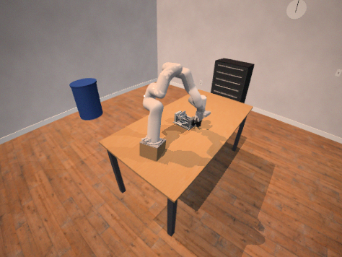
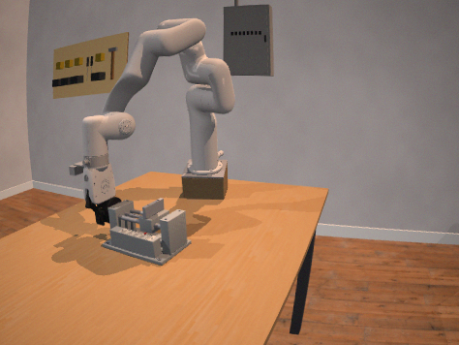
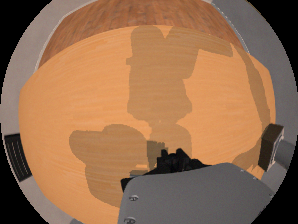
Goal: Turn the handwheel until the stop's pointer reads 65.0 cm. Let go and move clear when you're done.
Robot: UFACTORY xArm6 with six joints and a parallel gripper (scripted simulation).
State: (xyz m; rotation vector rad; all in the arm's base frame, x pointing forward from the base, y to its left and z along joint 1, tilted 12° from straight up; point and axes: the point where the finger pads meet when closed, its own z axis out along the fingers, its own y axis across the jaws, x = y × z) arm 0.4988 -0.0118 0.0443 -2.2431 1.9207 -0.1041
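Observation:
A grey stop fixture (image 2: 145, 232) with end blocks, rails and a sliding stop sits on the wooden table; it also shows in the top view (image 1: 185, 120). A small red pointer (image 2: 145, 234) sits on its front scale; the reading is too small to tell. My gripper (image 2: 102, 213) is at the fixture's left end, low by the table, shut on the dark handwheel, which is mostly hidden behind the fingers and the end block. In the top view my gripper (image 1: 196, 123) is at the fixture's right end. In the wrist view my gripper's grey housing fills the bottom, with its black fingers (image 3: 169, 161) above it.
The arm's base stands on a brown block (image 2: 204, 181) on the table behind the fixture. A black drawer cabinet (image 1: 231, 79) stands behind the table's far end. A blue barrel (image 1: 86, 98) is off to the left. A grey box (image 2: 248, 40) hangs on the wall.

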